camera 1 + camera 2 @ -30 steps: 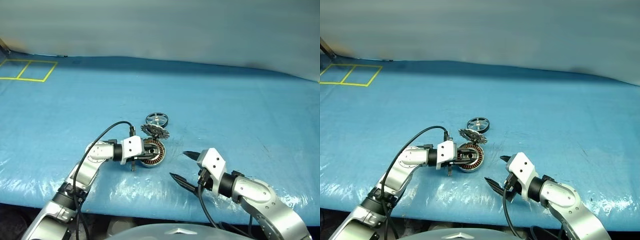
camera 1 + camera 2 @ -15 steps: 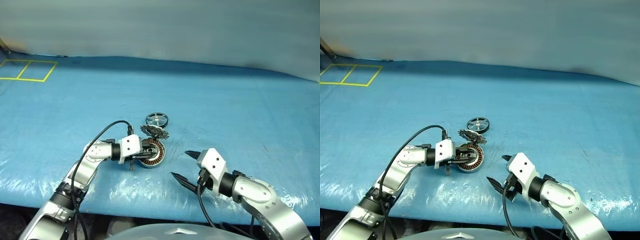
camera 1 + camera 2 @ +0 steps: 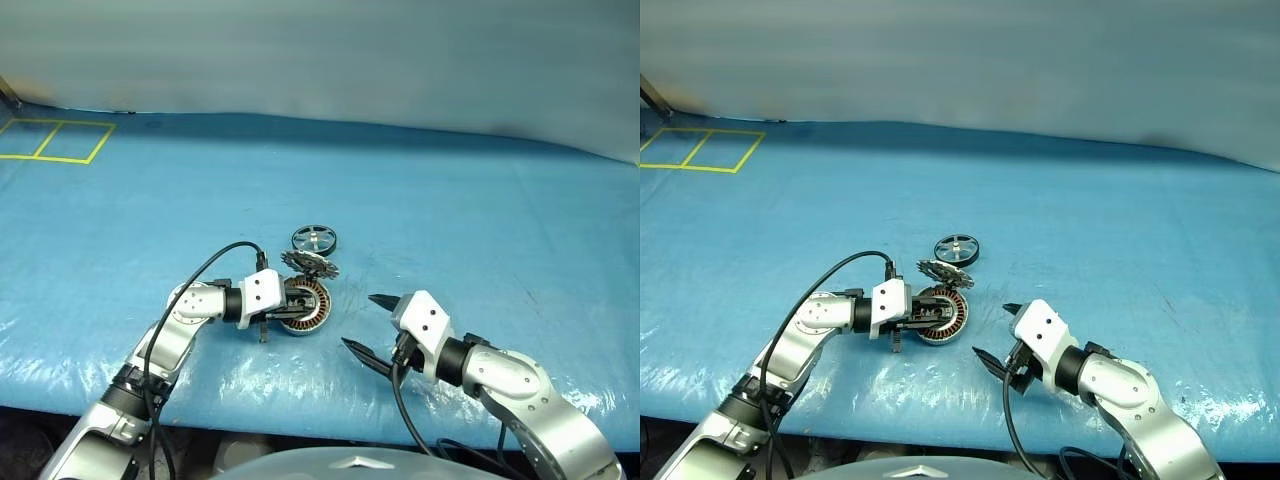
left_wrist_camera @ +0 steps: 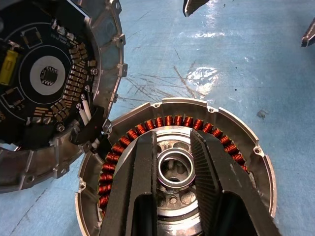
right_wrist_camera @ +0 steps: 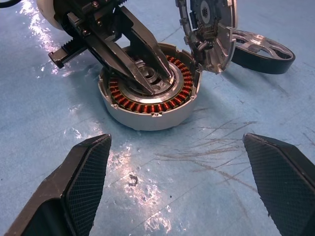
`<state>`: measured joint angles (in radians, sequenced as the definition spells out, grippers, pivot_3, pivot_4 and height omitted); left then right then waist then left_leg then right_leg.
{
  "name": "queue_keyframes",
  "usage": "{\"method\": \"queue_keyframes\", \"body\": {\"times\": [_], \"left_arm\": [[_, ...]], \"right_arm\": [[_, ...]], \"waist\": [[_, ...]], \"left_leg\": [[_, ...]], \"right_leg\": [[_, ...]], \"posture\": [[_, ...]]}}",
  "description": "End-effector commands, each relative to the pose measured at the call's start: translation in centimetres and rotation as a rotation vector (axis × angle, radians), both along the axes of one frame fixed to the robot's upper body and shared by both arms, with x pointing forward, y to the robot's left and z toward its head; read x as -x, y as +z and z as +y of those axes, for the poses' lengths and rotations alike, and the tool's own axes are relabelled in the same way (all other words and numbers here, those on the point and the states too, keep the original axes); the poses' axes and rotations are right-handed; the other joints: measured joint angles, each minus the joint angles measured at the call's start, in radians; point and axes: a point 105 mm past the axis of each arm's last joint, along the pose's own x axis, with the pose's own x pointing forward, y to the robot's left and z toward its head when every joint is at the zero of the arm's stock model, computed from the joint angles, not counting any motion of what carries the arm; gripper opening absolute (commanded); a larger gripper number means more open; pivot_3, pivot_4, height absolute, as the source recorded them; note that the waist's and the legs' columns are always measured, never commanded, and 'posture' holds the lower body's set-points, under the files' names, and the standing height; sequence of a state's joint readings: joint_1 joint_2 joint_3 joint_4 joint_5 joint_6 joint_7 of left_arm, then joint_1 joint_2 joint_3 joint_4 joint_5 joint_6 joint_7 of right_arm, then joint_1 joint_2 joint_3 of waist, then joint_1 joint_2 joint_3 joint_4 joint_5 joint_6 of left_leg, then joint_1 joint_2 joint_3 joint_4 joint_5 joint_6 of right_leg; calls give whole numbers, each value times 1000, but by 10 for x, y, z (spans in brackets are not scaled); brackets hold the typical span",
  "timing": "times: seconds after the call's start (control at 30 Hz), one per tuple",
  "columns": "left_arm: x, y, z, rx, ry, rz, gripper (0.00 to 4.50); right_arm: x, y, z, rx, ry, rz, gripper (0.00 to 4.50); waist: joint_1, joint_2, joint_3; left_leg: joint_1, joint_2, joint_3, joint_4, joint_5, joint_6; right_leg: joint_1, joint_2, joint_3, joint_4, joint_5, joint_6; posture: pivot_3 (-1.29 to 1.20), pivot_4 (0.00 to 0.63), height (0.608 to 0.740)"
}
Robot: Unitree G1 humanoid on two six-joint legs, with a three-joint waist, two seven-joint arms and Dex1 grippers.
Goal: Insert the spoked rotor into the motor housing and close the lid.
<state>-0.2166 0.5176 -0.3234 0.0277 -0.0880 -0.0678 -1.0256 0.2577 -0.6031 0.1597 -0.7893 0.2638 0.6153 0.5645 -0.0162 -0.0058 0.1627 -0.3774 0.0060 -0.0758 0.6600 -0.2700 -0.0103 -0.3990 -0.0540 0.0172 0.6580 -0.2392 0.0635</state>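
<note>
So far nothing of the real work is done: the spoked rotor lies flat on the blue sheet, just beyond the motor housing and apart from it, not inserted. The housing sits open on the sheet, its copper windings bare around the silver centre hub, and the cup holds no wheel. The lid stands swung up on its hinge at the far rim of the housing, its inner face with a circuit board showing in the left wrist view, leaning towards the rotor; whether it touches the rotor I cannot tell. The left gripper reaches across into the housing, its two fingers set narrow on either side of the centre hub, touching or nearly so, which looks like steadying the cup rather than lifting it. The right gripper hangs over the sheet near the front edge, to the right of the housing and clear of it, fingers spread wide and holding nothing. Left to do, as I judge it: pick the rotor up, get the left fingers out of the cup, drop the rotor over the hub, then fold the lid down. Surface is a blue plastic sheet, glossy, wrinkled and scratched near the housing. Yellow tape squares mark the far left corner. A plain pale wall runs behind the table.
</note>
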Motion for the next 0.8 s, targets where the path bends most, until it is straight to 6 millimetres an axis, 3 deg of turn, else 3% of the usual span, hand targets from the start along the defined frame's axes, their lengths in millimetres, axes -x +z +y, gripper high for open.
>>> {"method": "queue_keyframes", "body": {"times": [0.03,0.53,0.73,0.8], "left_arm": [[-1,-3,2,-36,-4,-20,673],[-2,-8,6,-69,1,13,673],[-6,0,5,-34,36,-21,2632],[0,5,4,-4,2,5,2632]], "right_arm": [[1,4,3,-8,9,-22,4500],[-2,0,0,18,-4,-33,4500],[-2,-1,1,13,-3,-26,4500],[-2,-2,1,9,0,-22,4500]], "waist": [[0,0,0],[1,0,0],[0,0,0],[-1,0,0]], "left_leg": [[0,0,0,0,0,0],[0,0,0,1,0,0],[0,0,0,0,0,0],[0,0,0,0,0,0]], "right_leg": [[0,0,0,0,0,0],[1,0,0,0,0,0],[1,0,0,0,0,0],[1,0,0,0,0,0]], "posture": [[0,150,740],[0,150,740],[0,150,740],[0,150,740]]}}
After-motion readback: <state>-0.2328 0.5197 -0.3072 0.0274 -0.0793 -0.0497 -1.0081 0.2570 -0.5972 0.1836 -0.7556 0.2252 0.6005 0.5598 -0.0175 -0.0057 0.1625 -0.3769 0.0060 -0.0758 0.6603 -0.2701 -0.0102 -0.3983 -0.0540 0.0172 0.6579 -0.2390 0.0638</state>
